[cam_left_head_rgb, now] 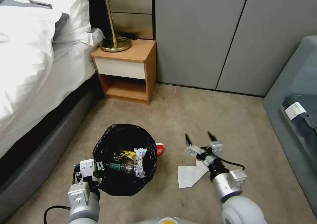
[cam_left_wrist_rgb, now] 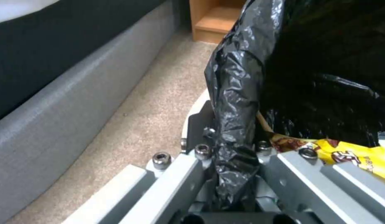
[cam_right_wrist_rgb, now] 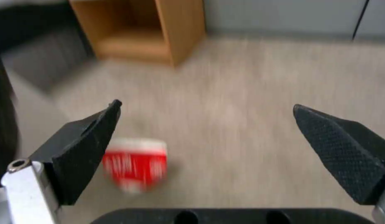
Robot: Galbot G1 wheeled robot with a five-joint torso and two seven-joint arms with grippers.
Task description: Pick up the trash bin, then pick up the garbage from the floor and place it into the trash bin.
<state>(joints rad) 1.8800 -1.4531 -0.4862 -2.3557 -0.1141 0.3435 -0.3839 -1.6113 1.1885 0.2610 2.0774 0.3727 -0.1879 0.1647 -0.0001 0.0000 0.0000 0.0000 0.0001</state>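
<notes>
cup may slip past the wide fingers

the left gripper (cam_left_wrist_rgb: 234, 174) pinches the rim of the trash bin (cam_left_head_rgb: 124, 159), held beside the bed (cam_left_head_rgb: 33, 68). the right gripper (cam_left_head_rgb: 199, 138), fingers spread wide, hangs to the right of the red cup (cam_right_wrist_rgb: 136, 168) on the floor; the cup could roll away.

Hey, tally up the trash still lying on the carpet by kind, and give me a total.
Red-and-white paper cup: 1, beside the trash bin
White tissue: 1, under the open right pincer
Total: 2 on the floor
</notes>
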